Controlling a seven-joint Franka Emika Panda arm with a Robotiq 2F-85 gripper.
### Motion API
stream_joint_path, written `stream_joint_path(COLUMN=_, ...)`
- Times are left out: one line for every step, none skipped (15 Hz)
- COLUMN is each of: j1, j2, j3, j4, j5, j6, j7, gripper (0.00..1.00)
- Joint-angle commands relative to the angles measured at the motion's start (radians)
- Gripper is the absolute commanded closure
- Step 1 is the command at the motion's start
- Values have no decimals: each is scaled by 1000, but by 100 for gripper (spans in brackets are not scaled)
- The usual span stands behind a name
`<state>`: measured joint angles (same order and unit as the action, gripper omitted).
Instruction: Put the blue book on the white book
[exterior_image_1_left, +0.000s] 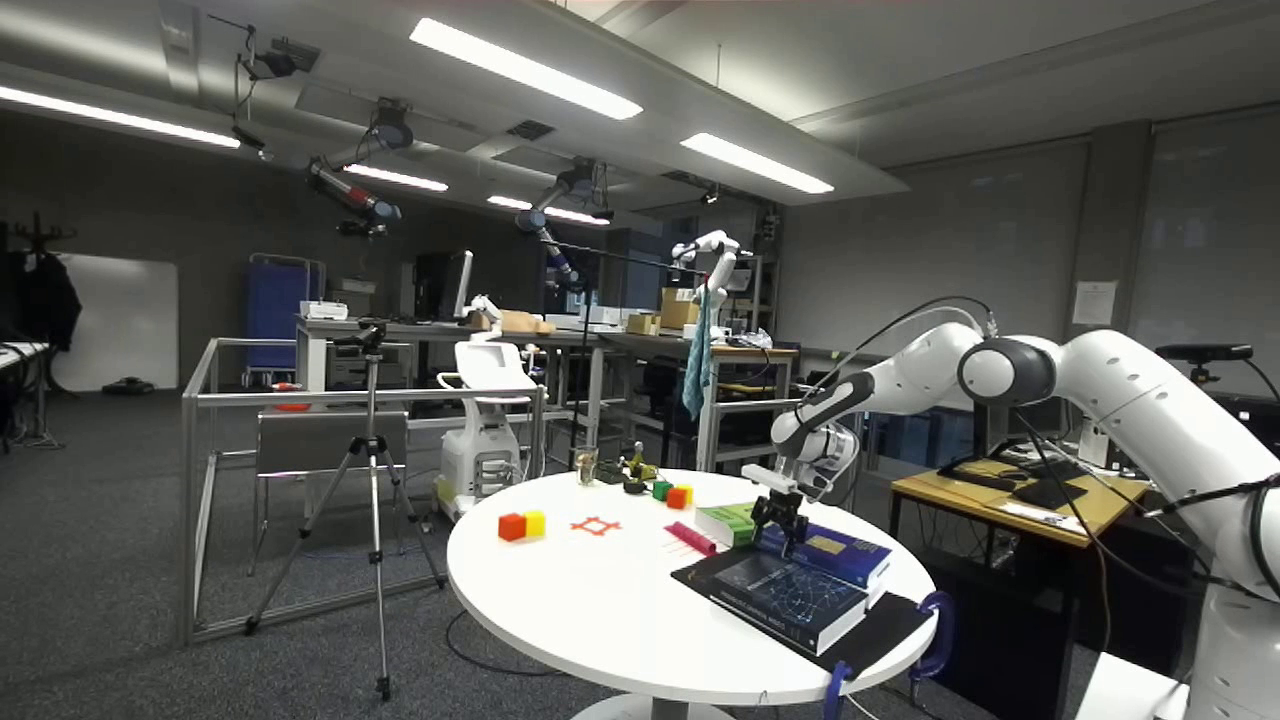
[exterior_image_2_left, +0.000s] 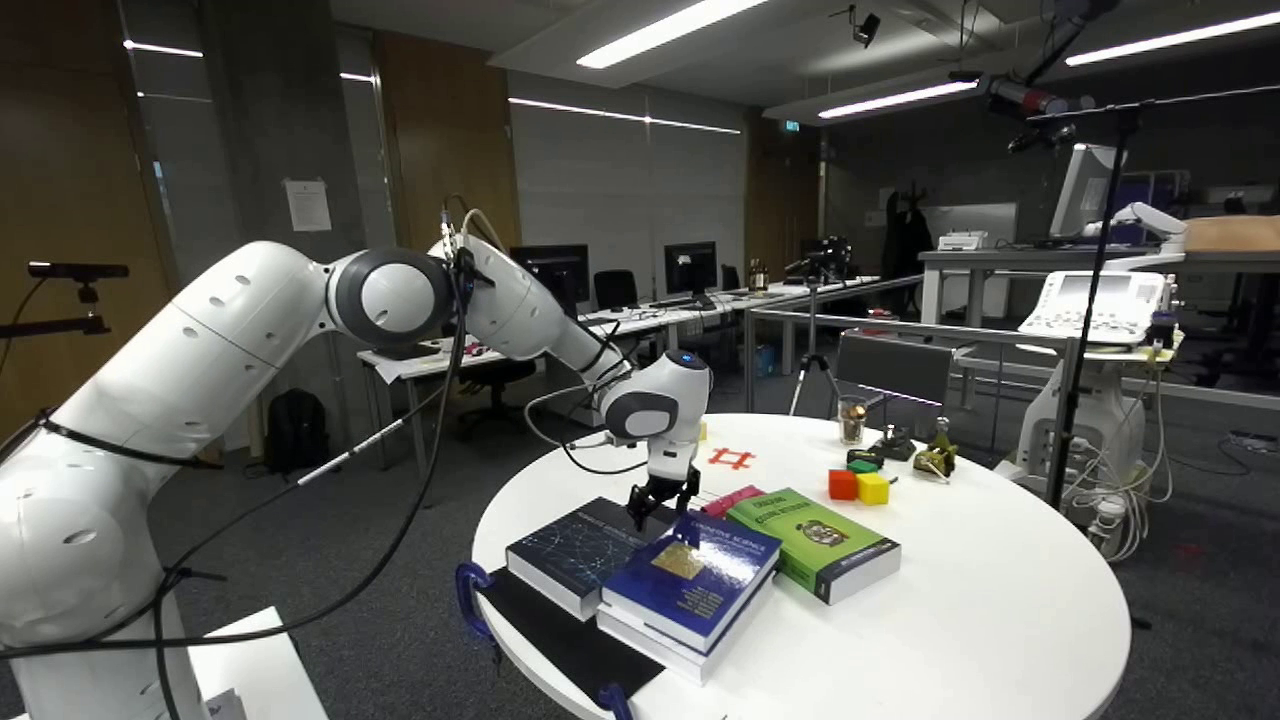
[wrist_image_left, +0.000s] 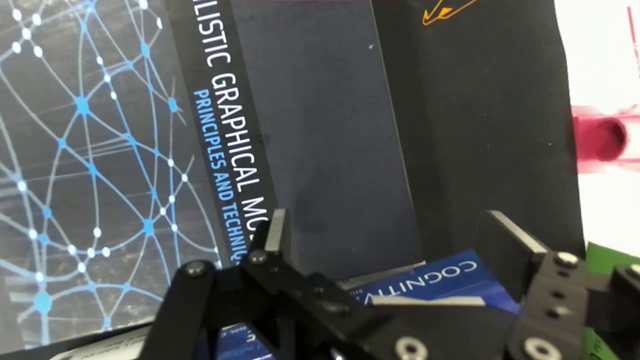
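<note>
The blue book (exterior_image_2_left: 695, 580), navy with white title letters and a gold square, lies flat on top of the white book (exterior_image_2_left: 650, 645). Only the pale edges of the white book show below it. The blue book also shows in an exterior view (exterior_image_1_left: 825, 552), and part of its cover shows in the wrist view (wrist_image_left: 440, 272), where the gripper hides the rest. My gripper (exterior_image_2_left: 663, 508) is open and points down at the edge of the blue book, beside the dark patterned book. In the wrist view the fingers (wrist_image_left: 385, 222) stand apart with nothing held between them.
A dark book with a line pattern (exterior_image_2_left: 580, 548) lies beside the blue book on a black mat (exterior_image_2_left: 570, 630). A green book (exterior_image_2_left: 815, 540) and a pink tube (exterior_image_1_left: 692, 538) are close by. Blue clamps (exterior_image_1_left: 935, 635) hold the mat at the table edge. Small blocks (exterior_image_1_left: 512, 526) stand farther off.
</note>
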<state>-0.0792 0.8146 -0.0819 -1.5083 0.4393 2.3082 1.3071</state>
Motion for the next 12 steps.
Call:
stream_joint_path(j1=-5, j2=7, j3=-4, j4=35, j5=-10, j6=-24, j7=45, gripper=0)
stream_joint_path(j1=-3, j2=8, j3=-5, j4=35, j5=-11, j6=-21, j7=56, gripper=0)
stream_joint_path(j1=-1, j2=7, j3=-6, j4=35, j5=-12, j6=-19, j7=64, gripper=0)
stream_joint_path(j1=2, j2=8, j3=-8, j4=35, j5=-13, j6=-14, j7=75, gripper=0)
stream_joint_path(j1=3, j2=6, j3=-8, j4=34, j5=-14, j6=-12, j7=85, gripper=0)
stream_joint_path(j1=5, j2=4, j3=-9, j4=33, j5=-15, j6=-11, j7=96, gripper=0)
stream_joint_path(j1=11, j2=0, j3=-12, j4=30, j5=-21, j6=-11, j7=109, gripper=0)
stream_joint_path(j1=16, j2=-5, j3=-12, j4=24, j5=-27, j6=-9, j7=114, gripper=0)
stream_joint_path(j1=26, j2=-13, j3=-16, j4=14, j5=-39, j6=-6, j7=123, gripper=0)
stream_joint_path(j1=33, j2=-21, j3=-17, j4=5, j5=-51, j6=-2, j7=124, gripper=0)
stream_joint_path(j1=47, j2=-32, j3=-25, j4=-5, j5=-77, j6=-14, j7=133, gripper=0)
stream_joint_path(j1=61, j2=-45, j3=-29, j4=-19, j5=-103, j6=-21, j7=136, gripper=0)
